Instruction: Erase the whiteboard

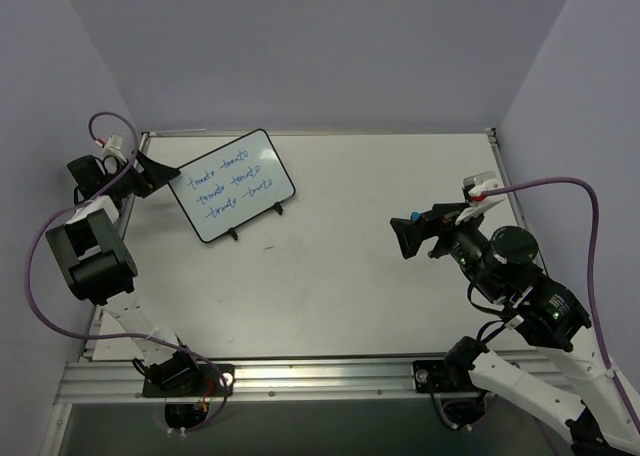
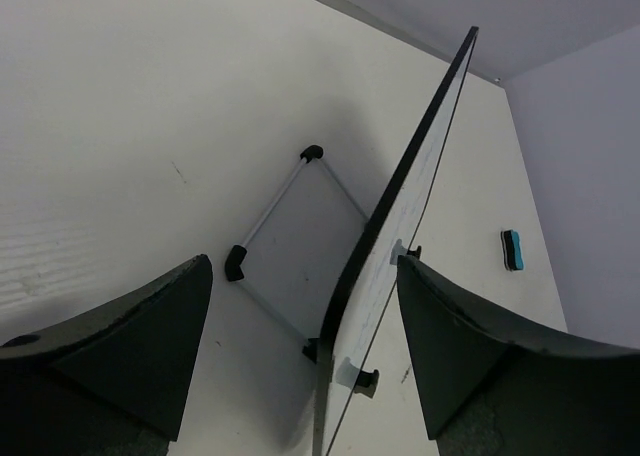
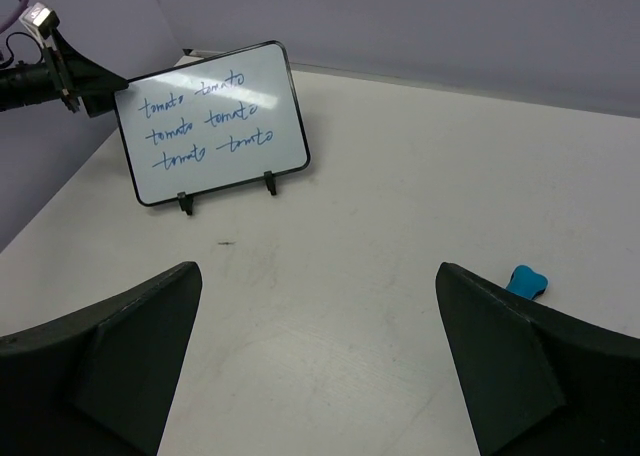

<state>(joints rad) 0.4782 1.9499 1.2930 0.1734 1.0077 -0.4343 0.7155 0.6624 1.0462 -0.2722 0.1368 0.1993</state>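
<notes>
The whiteboard (image 1: 232, 184) stands tilted on two black feet at the back left of the table, with three lines of blue handwriting. It shows face-on in the right wrist view (image 3: 215, 121) and edge-on in the left wrist view (image 2: 400, 176). My left gripper (image 1: 165, 174) is open at the board's left edge; in its own view (image 2: 302, 266) the board's edge lies between the fingers, apart from both. My right gripper (image 1: 400, 236) is open and empty above the right middle of the table (image 3: 318, 271). A small blue eraser (image 3: 526, 281) lies on the table to its right, also in the left wrist view (image 2: 512, 249).
The board's wire stand (image 2: 285, 226) rests on the table behind it. Purple walls close in the white table (image 1: 330, 296) on three sides. A metal rail (image 1: 300, 376) runs along the near edge. Purple cables loop off both arms.
</notes>
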